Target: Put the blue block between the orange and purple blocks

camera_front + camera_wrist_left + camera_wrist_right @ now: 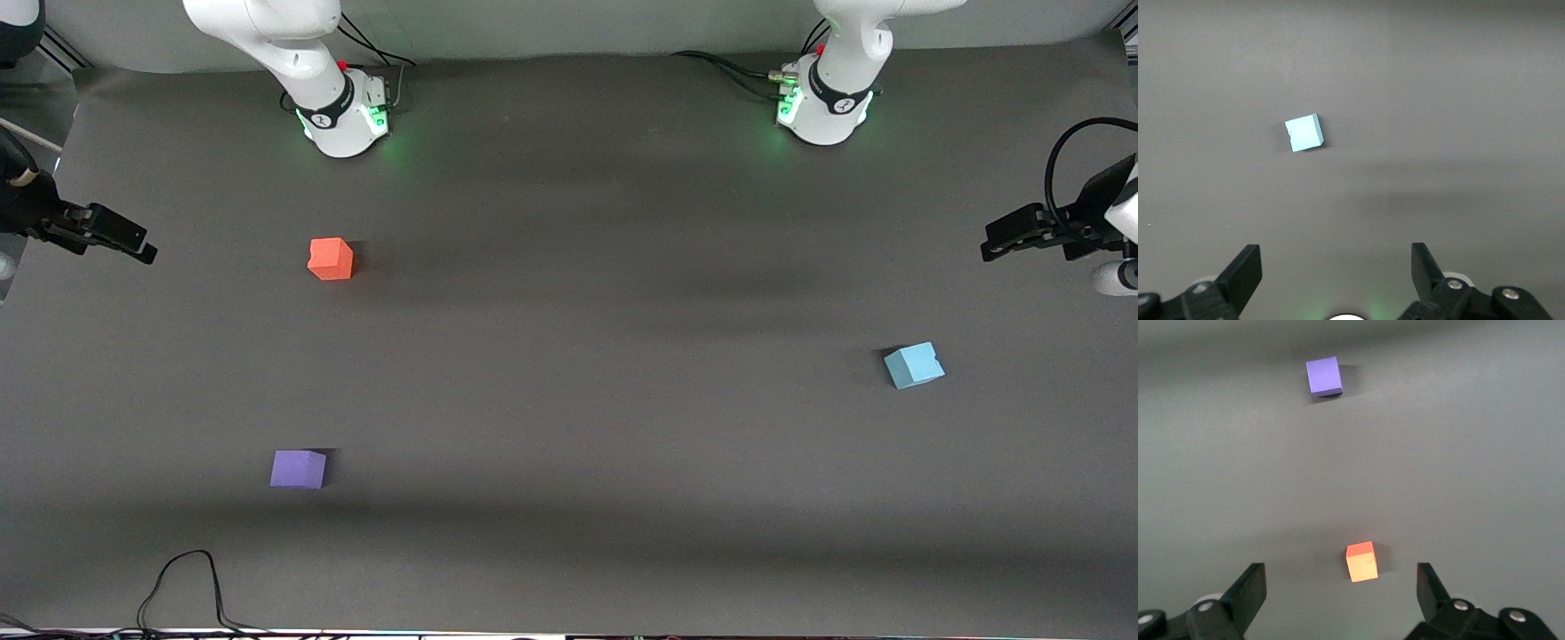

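Observation:
The light blue block lies on the dark mat toward the left arm's end of the table; it also shows in the left wrist view. The orange block and the purple block lie toward the right arm's end, the purple one nearer to the front camera; both show in the right wrist view, orange and purple. My left gripper hangs open and empty at its end of the table, its fingers wide apart. My right gripper hangs open and empty at the other end.
The two arm bases stand along the table's edge farthest from the front camera. A black cable loops over the table's nearest edge. A wide stretch of bare mat lies between the blue block and the other two.

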`<control>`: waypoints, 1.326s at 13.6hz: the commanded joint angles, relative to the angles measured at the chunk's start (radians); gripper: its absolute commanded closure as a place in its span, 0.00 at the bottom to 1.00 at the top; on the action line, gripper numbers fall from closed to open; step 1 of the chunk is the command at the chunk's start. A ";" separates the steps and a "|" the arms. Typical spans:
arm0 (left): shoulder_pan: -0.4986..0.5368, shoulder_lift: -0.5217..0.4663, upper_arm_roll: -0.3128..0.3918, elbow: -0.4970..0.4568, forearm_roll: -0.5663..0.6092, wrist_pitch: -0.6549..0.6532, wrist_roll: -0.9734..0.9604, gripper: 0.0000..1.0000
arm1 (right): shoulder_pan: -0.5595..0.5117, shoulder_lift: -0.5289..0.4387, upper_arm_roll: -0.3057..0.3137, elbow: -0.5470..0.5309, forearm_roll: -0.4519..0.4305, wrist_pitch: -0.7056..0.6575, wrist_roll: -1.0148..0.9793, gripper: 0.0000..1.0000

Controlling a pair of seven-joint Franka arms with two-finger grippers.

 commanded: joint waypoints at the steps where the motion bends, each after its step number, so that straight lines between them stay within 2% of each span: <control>1: -0.010 -0.003 0.010 0.011 0.004 -0.015 0.014 0.00 | 0.000 0.019 0.000 0.007 0.014 -0.010 0.005 0.00; 6: 0.004 -0.015 0.019 -0.006 0.025 -0.013 0.031 0.00 | 0.005 0.024 0.004 0.008 0.014 -0.013 0.005 0.00; 10: 0.120 -0.016 0.021 -0.029 0.039 0.016 0.077 0.00 | 0.005 0.025 0.004 0.007 0.017 -0.013 0.005 0.00; 12: 0.157 -0.010 0.019 -0.073 0.038 0.074 0.085 0.00 | 0.008 0.024 0.004 0.008 0.018 -0.015 0.005 0.00; 15: 0.156 -0.001 0.019 -0.166 0.034 0.181 0.077 0.00 | 0.006 0.024 0.003 0.004 0.020 -0.015 0.005 0.00; 18: 0.142 0.057 0.013 -0.300 0.033 0.396 0.069 0.00 | 0.006 0.025 0.001 0.008 0.020 -0.010 0.005 0.00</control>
